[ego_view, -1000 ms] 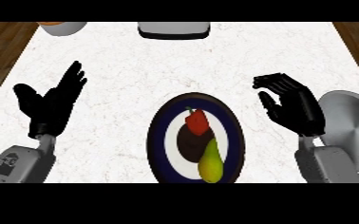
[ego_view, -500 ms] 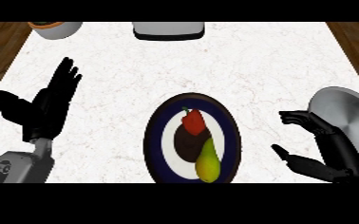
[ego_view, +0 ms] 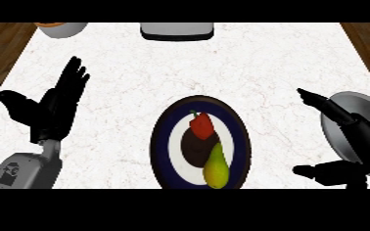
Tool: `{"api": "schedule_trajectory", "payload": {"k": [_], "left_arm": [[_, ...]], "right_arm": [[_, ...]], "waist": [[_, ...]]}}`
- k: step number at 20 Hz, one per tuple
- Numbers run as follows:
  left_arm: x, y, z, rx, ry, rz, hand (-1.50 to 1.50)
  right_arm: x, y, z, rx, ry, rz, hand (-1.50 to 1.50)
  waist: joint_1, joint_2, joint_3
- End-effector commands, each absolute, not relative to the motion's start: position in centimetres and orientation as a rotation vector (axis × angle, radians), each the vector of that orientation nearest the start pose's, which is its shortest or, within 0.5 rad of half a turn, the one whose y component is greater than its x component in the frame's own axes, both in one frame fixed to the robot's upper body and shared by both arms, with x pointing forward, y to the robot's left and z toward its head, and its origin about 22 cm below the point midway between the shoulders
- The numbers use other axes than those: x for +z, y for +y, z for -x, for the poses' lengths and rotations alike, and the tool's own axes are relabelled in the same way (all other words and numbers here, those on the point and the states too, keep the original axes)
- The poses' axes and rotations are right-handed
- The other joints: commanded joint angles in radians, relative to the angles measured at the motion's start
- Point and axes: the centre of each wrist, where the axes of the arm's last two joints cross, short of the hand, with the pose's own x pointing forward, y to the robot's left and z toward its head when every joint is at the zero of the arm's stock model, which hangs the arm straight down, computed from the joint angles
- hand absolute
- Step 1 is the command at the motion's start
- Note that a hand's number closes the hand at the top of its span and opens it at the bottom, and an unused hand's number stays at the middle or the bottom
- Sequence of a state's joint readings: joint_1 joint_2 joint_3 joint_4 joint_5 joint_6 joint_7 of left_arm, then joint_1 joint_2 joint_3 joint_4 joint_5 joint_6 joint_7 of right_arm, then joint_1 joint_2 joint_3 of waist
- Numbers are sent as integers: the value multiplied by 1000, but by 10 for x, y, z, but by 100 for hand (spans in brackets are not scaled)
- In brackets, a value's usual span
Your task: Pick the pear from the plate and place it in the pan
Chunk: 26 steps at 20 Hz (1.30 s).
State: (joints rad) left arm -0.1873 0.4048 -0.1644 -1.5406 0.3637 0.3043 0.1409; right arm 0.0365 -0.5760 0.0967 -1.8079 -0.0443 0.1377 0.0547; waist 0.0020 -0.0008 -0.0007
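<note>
You're at the reach step: the pear (ego_view: 215,169) lies untouched on the plate (ego_view: 160,142), at its 6 o'clock, just below a red pepper (ego_view: 201,126). Your right hand (ego_view: 339,142) sits at the plate's 3 o'clock, spread wide, holding nothing, over the grey pan (ego_view: 345,108) at the desk's (ego_view: 239,68) right edge, which looks empty. Next, bring that hand left and down over the pear. Your left hand (ego_view: 54,108) rests open at 9 o'clock.
</note>
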Motion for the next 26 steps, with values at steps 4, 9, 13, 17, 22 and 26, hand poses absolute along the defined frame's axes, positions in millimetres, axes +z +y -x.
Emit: {"api": "schedule_trajectory", "payload": {"k": [4, 9, 13, 17, 22, 26], "left_arm": [[61, 265, -282, 35, -1509, -77, 0], [65, 263, -285, 31, -1523, -88, 0], [47, 260, -276, 17, -1525, -77, 0], [60, 279, -271, 48, -1515, -95, 0], [68, 261, -272, 37, -1506, -95, 0], [66, 269, -270, 68, -1512, -106, 0]], "right_arm": [[124, -274, -263, 973, -1431, 300, -150], [129, -240, -278, 1157, -1294, 266, -150], [110, -229, -275, 1341, -1055, 154, -150], [112, -201, -262, 1419, -1027, 127, -150], [122, -190, -253, 1512, -999, 184, -150], [135, -178, -252, 1563, -969, 315, -150]], "waist": [[22, 3, -1], [17, 2, 0], [18, 2, -1], [4, -1, 0], [-1, -2, 1], [0, -2, 0]]}}
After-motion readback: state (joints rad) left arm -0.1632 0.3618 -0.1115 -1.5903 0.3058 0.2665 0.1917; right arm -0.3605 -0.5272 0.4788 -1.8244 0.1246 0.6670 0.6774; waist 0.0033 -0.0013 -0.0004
